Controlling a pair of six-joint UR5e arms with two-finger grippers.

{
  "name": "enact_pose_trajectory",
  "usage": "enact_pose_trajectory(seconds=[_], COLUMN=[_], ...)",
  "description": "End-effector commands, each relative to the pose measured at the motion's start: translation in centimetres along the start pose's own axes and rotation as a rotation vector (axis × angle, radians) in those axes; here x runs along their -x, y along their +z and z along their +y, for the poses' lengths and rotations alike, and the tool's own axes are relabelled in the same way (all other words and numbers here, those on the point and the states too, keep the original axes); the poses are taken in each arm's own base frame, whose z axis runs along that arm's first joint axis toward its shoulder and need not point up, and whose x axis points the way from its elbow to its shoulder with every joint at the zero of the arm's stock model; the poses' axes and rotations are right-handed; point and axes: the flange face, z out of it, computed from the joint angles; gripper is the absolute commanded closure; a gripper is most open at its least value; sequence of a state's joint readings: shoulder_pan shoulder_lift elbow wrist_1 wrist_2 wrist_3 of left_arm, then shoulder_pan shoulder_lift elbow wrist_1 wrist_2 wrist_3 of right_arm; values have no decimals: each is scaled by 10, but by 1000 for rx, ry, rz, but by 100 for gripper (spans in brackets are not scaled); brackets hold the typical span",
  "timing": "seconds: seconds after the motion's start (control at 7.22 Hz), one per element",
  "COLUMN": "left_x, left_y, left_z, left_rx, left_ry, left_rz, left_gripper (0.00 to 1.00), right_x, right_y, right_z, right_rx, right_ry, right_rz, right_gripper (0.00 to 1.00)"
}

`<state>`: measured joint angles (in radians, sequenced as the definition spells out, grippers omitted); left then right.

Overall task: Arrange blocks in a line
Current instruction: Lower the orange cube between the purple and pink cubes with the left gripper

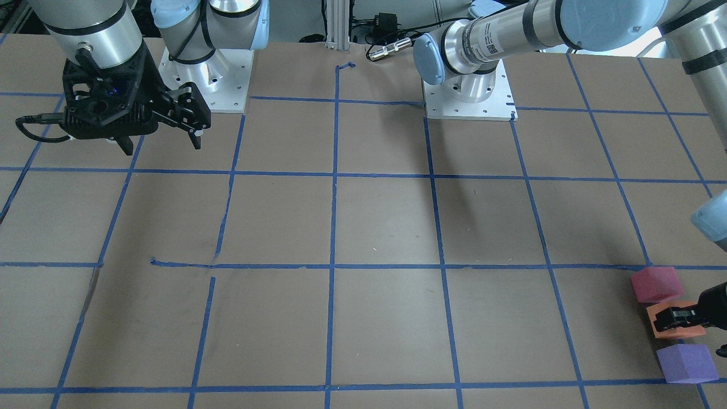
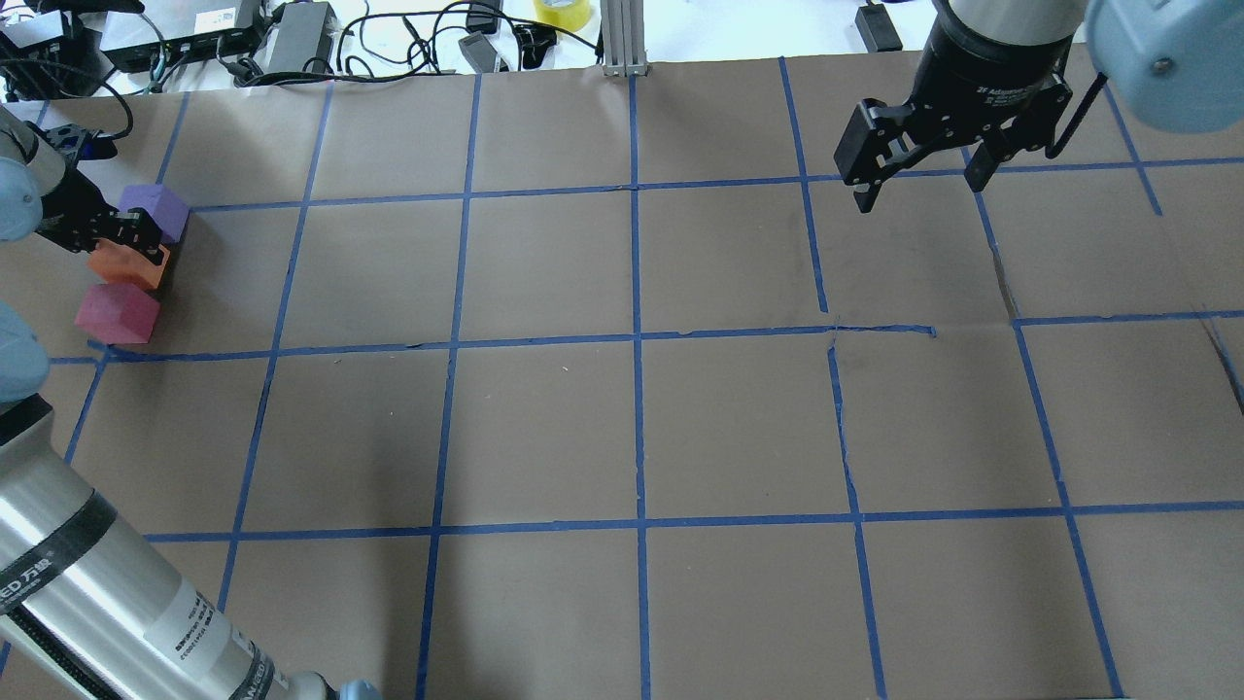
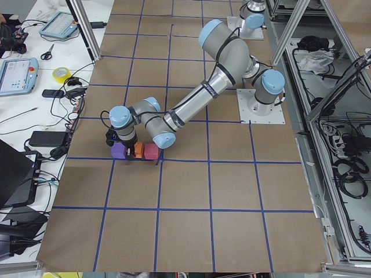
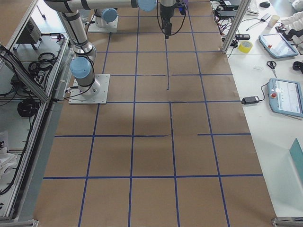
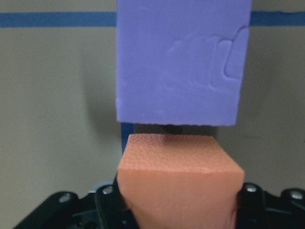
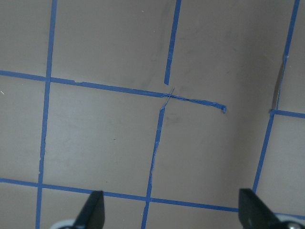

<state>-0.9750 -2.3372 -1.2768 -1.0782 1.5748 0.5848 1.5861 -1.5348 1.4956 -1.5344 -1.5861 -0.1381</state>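
Three small blocks lie in a short row at the table's far left: a purple block (image 2: 155, 209), an orange block (image 2: 126, 266) and a crimson-pink block (image 2: 117, 313). My left gripper (image 2: 126, 238) reaches in low from the left edge and is shut on the orange block (image 1: 679, 334), the middle one. In the left wrist view the orange block (image 5: 178, 167) sits between the fingers, with the purple block (image 5: 183, 62) just beyond it across a narrow gap. The crimson-pink block (image 1: 657, 284) lies close on the other side. My right gripper (image 2: 918, 192) is open and empty, held high at the far right.
Blue tape marks a grid on the brown table paper (image 2: 544, 428); some strips are torn near the middle right (image 2: 836, 335). Cables and boxes (image 2: 292, 29) line the far edge. The arm base plates (image 1: 468, 102) stand at the robot's side.
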Motion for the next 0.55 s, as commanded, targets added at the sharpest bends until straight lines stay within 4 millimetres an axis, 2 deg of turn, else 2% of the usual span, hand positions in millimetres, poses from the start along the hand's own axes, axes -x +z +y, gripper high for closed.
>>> enact_pose_trajectory(seconds=[0.0, 0.42], left_x=[-2, -1], left_y=[7, 6], left_z=[0, 1], left_rx=[-2, -2], left_ry=[0, 2], left_rz=[20, 9], left_gripper=[100, 100], right_x=[-1, -1], right_y=[0, 1], right_z=[0, 0], right_rx=[1, 3], right_ry=[2, 1], right_rz=[0, 0], right_gripper=[0, 0])
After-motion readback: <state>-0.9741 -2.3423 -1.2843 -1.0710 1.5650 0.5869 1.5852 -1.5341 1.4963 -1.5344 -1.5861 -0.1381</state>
